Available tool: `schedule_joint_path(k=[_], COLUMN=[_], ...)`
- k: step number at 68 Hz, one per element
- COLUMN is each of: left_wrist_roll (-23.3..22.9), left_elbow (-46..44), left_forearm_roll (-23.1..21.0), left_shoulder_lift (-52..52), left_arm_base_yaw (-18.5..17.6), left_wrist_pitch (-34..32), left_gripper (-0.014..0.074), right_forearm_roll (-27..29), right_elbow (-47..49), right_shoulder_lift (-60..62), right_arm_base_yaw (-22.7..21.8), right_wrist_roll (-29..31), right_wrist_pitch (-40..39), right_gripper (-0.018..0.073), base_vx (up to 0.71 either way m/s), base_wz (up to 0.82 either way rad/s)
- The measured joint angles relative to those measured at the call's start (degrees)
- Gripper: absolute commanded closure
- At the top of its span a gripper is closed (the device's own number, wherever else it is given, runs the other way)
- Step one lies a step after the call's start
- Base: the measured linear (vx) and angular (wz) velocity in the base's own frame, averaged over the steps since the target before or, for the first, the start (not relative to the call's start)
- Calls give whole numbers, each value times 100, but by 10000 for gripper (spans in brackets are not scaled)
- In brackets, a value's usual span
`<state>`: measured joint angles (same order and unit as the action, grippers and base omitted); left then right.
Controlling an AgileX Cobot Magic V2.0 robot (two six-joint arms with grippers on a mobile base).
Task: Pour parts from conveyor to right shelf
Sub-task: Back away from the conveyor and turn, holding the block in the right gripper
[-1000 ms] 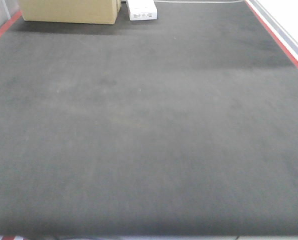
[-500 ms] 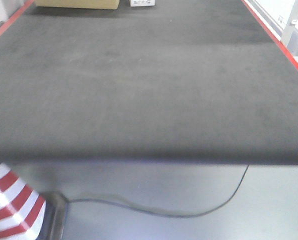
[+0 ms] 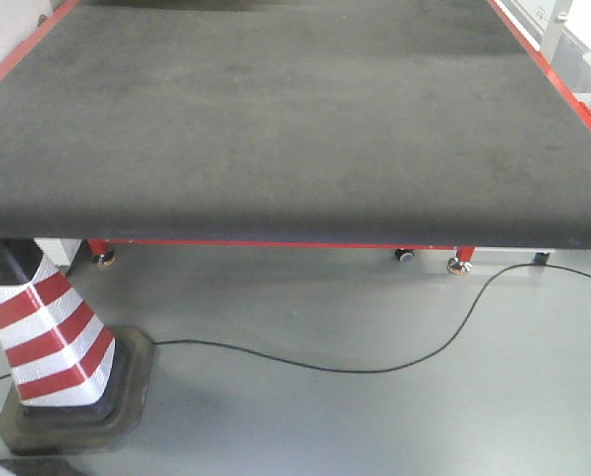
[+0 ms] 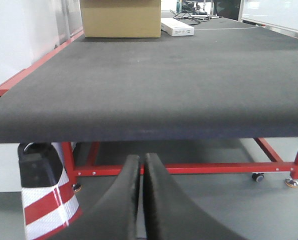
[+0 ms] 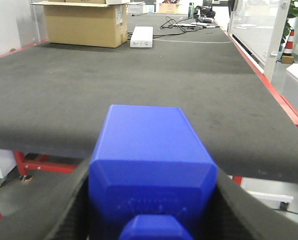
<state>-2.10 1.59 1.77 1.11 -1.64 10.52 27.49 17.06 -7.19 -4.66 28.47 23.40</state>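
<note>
**Item: part** (image 5: 146, 145), one blue block. Lower centre of the right wrist view, off the conveyor (image 5: 139, 90) and in front of its near edge.

**Held by:** right gripper (image 5: 153, 174). Its dark fingers (image 5: 76, 200) are clamped on the block's left and right side faces, and nothing else supports it.

**Left gripper** (image 4: 141, 161): fingers pressed together with nothing between them. It hangs low at the bottom centre of its view, below the belt edge.

**Handling, as judged:** moulded plastic, so treat it as stiff, light and unlikely to break. The faces are smooth and glossy — expect it to slip if you slacken the squeeze or tip it sharply. The two flat side faces are the best place to take hold, which is where you have it now. Avoid the bevelled corners and the stud (image 5: 156, 227).

**Orientation:** the stud end faces the wrist camera at the bottom of the frame, and the opposite end points up-frame toward the belt. The long axis seems to run along the fingers, from bottom to top of the frame, with the broad top face level.

**Destination:** the shelf is not in any view.

**Nearby:** cardboard box (image 5: 84, 22) and white box (image 5: 141, 36) at the belt's far end, upper left — well apart from the block. Striped cone (image 3: 48, 337) stands lower left in the front view.
</note>
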Motion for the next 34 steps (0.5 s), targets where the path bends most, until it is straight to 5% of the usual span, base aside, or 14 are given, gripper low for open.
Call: schedule_joint_path(k=[19, 34], left_wrist_roll=[0, 0], left_elbow=[0, 0], left_forearm_roll=[0, 0], left_shoulder_lift=[0, 0], left_arm_base_yaw=[0, 0], left_wrist_pitch=[0, 0], left_gripper=[603, 603], right_forearm_roll=[0, 0], right_elbow=[0, 0], right_shoulder_lift=[0, 0], right_arm_base_yaw=[0, 0], right_wrist_roll=[0, 0], right_wrist_pitch=[0, 0], right_gripper=[565, 565], base_vx=[-21, -13], base_wz=[-5, -45])
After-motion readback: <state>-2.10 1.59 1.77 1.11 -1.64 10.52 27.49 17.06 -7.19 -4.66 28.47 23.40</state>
